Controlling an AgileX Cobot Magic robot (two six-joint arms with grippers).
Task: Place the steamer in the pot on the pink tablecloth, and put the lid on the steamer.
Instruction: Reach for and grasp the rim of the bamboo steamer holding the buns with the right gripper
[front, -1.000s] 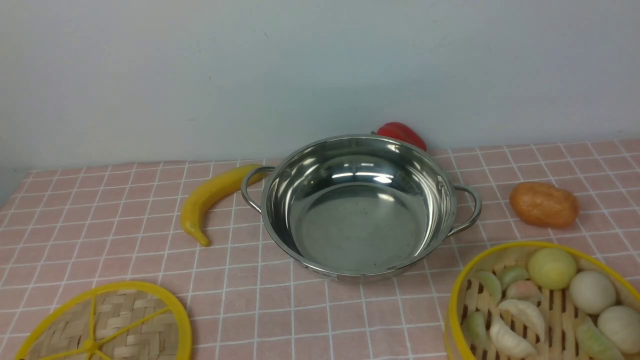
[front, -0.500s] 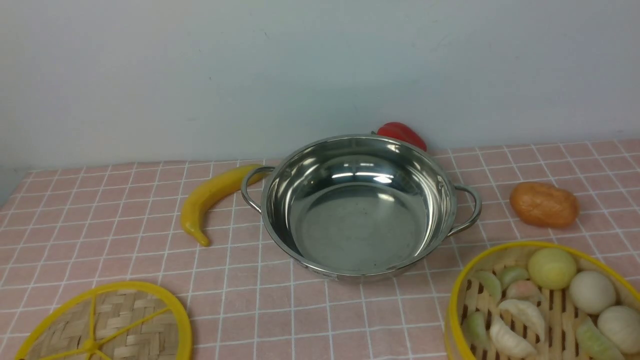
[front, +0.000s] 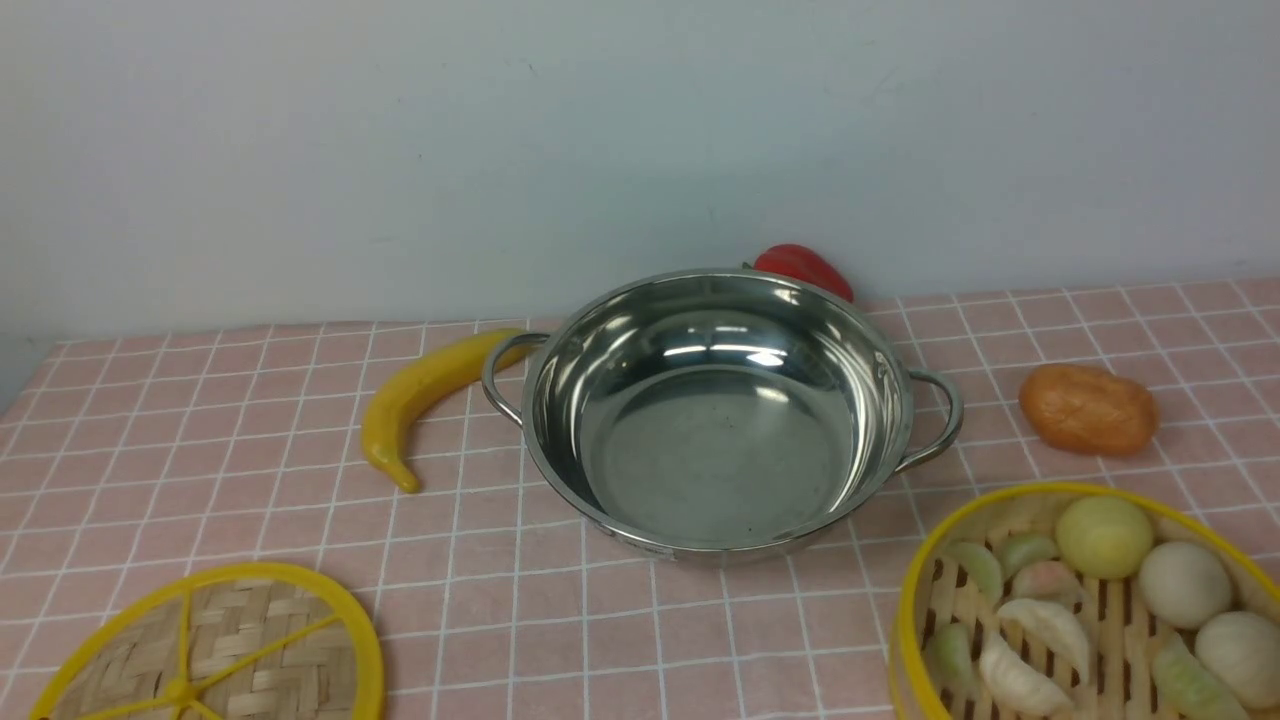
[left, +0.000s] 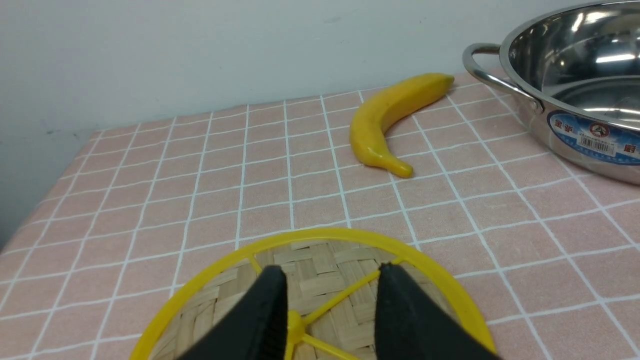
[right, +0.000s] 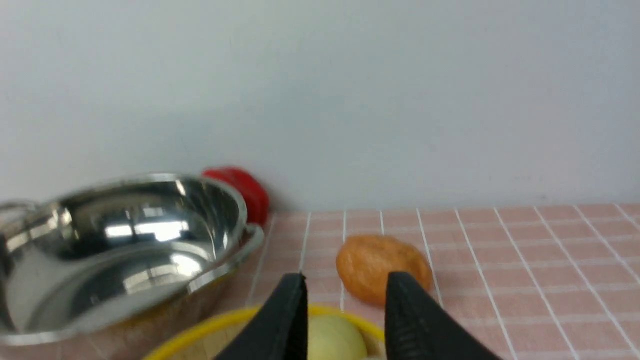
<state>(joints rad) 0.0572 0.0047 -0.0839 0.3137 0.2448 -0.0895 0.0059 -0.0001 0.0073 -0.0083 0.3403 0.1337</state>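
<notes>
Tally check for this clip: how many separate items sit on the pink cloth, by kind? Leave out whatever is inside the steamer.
Steel pot: 1
Bamboo steamer: 1
Woven lid: 1
Loose toy foods: 3 (banana, red piece behind the pot, orange-brown piece)
Total: 6

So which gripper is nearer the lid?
Left. The left gripper hangs over the lid; the right gripper is over the steamer, to the right of the pot.
</notes>
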